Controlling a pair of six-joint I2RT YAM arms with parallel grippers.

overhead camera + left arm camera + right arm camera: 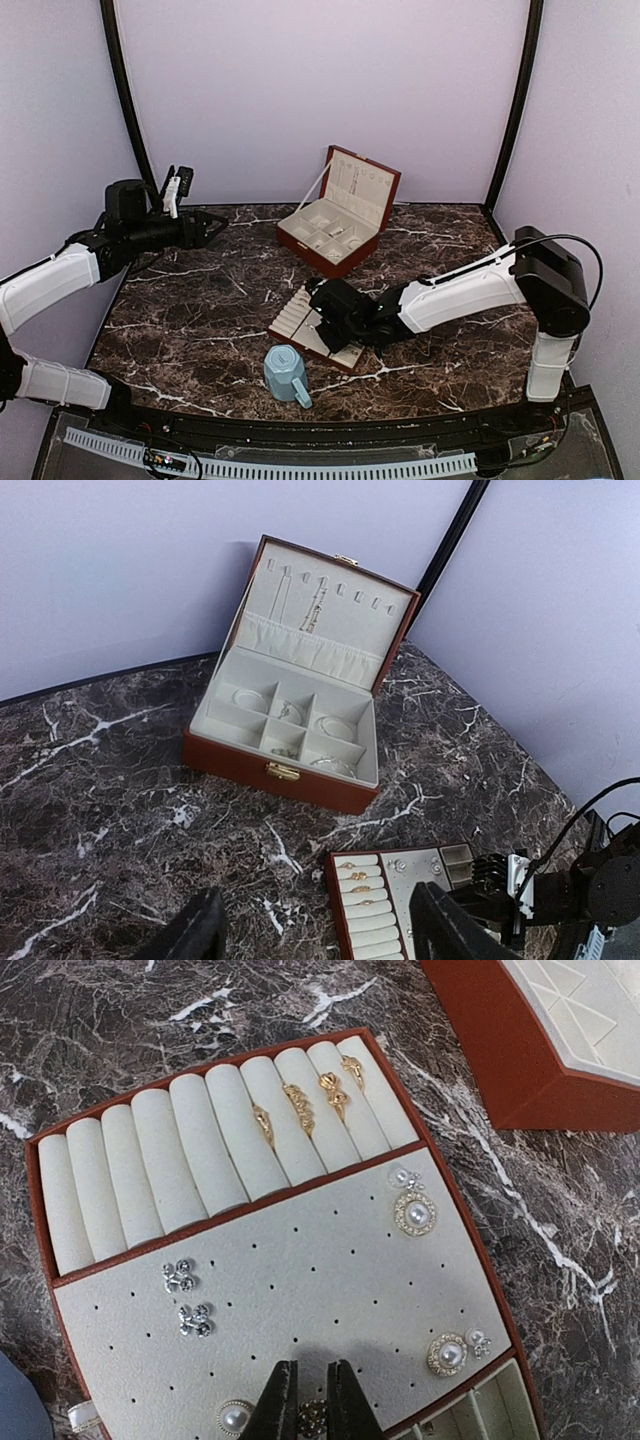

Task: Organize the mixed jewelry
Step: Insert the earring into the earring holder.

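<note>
The flat brown tray (330,1280) lies under my right gripper (311,1365), which is shut on a small gold-toned stud (312,1418) just above the tray's pierced cream pad. Pearl studs (415,1213) and silvery cluster studs (178,1275) sit on that pad. Several gold rings (300,1105) stand in the ring rolls. In the top view the right gripper (328,325) hangs over the tray (292,312). My left gripper (215,228) hovers open and empty at the left, high above the table; its dark fingers (195,935) frame the tray (400,880).
An open brown jewelry box (335,225) stands at the back centre, with thin hoops (335,725) in its cream compartments. A light-blue mug (285,373) stands just in front of the tray, close to the right arm. The dark marble table (200,310) has flat walls behind.
</note>
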